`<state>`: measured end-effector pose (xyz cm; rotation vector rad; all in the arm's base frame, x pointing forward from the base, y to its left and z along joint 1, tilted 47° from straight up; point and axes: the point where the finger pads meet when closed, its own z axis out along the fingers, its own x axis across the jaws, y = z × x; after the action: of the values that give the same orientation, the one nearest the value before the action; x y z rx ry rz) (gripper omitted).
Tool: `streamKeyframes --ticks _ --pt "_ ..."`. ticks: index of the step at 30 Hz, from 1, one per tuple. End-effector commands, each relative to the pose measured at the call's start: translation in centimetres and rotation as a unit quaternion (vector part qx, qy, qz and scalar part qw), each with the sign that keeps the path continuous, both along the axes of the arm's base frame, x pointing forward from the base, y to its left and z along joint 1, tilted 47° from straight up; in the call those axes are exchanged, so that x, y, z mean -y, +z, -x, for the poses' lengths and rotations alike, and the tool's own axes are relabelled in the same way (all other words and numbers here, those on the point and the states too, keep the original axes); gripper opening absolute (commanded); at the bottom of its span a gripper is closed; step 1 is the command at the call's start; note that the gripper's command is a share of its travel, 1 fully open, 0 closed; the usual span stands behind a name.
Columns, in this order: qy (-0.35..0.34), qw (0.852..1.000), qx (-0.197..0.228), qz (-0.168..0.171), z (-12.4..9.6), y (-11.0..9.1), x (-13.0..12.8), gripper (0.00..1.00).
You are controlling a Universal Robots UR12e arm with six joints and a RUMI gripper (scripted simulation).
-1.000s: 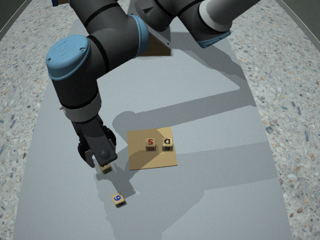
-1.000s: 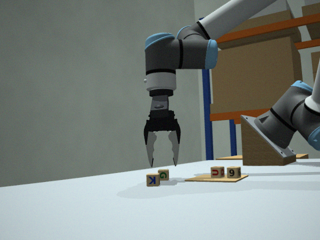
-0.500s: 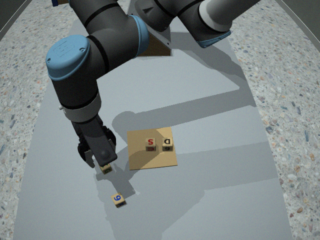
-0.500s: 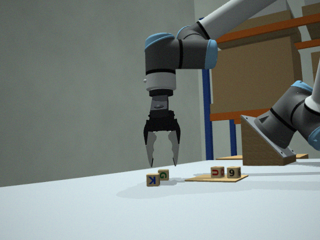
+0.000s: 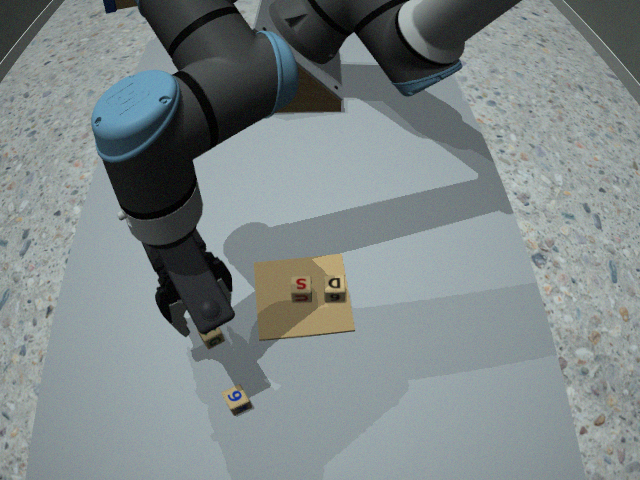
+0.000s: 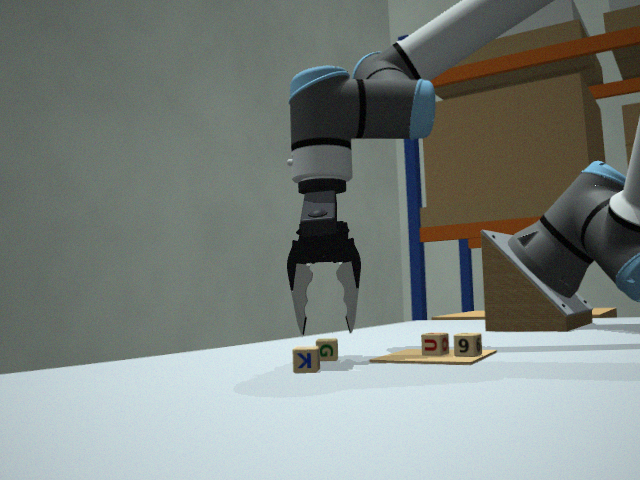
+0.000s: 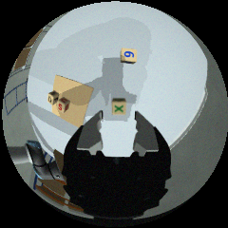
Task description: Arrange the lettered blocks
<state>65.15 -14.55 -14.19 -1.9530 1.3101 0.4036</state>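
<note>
The mat (image 5: pixel 276 315) (image 6: pixel 395 355) (image 7: pixel 80 102) bears two blocks side by side with a small gap. The D block (image 5: pixel 334 288) (image 6: pixel 467 344) (image 7: pixel 52 98) is on the left as seen from the base. The red S block (image 5: pixel 301 288) (image 6: pixel 434 344) (image 7: pixel 63 104) is right of it. The green X block (image 5: pixel 212 338) (image 6: pixel 327 349) (image 7: pixel 119 106) lies off the mat, turned a little in the top view. The block with a blue 9 or 6 (image 5: pixel 236 397) (image 6: pixel 306 360) (image 7: pixel 128 55) is also off the mat. My gripper (image 6: pixel 327 332) (image 7: pixel 119 114) is open and empty above the X block.
The robot's wooden base stand (image 5: pixel 315 95) (image 6: pixel 522 294) is at the far end of the table. Shelving with large boxes (image 6: pixel 506 155) stands behind it. The number block lies beyond the X block, farther from the base.
</note>
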Motion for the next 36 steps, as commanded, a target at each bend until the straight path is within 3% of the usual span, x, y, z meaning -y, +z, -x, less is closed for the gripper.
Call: streamKeyframes --ticks 1,19,36 --pt "0.0 1.0 0.0 0.0 -0.1 -0.2 -0.2 0.4" --pt "0.0 1.0 0.0 0.0 -0.5 -2.2 -2.3 0.4" --pt "0.0 1.0 0.0 0.0 -0.5 -2.4 -2.5 0.4"
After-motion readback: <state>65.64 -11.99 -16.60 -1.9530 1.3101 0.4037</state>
